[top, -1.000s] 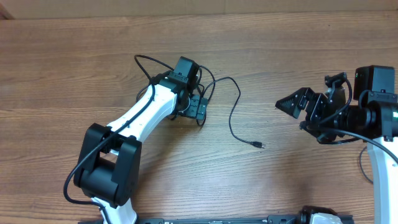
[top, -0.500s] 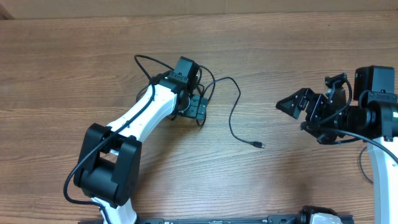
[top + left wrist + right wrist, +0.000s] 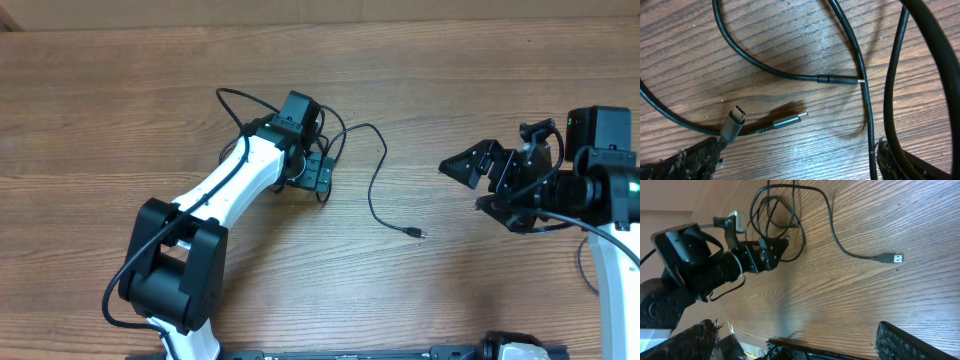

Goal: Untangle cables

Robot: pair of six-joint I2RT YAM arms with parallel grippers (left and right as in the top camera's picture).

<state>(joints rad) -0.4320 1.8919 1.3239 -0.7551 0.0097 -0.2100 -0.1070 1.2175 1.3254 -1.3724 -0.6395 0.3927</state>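
The cables (image 3: pixel 335 140) lie as thin black cords in a loose bundle at mid-table. One strand (image 3: pixel 377 185) curls right and ends in a plug (image 3: pixel 415 232). My left gripper (image 3: pixel 314 173) hovers open low over the bundle. In the left wrist view a USB-C plug (image 3: pixel 735 119) rests beside the left fingertip (image 3: pixel 687 161). Two more plug ends (image 3: pixel 790 120) (image 3: pixel 840 79) lie between the jaws, and nothing is gripped. My right gripper (image 3: pixel 483 183) stands open to the right of the plug, apart from it. The right wrist view shows the USB plug (image 3: pixel 890 258) and the bundle (image 3: pixel 775 210).
The left arm (image 3: pixel 225 190) stretches diagonally from its base (image 3: pixel 175 275) at the lower left. Its own thicker black wire (image 3: pixel 235 97) loops beside the bundle. The right arm's body (image 3: pixel 600 170) stands at the right edge. Wooden tabletop (image 3: pixel 450 80) runs all around.
The right gripper has shifted slightly to the left, toward the loose plug. The left arm and the cables have not moved.
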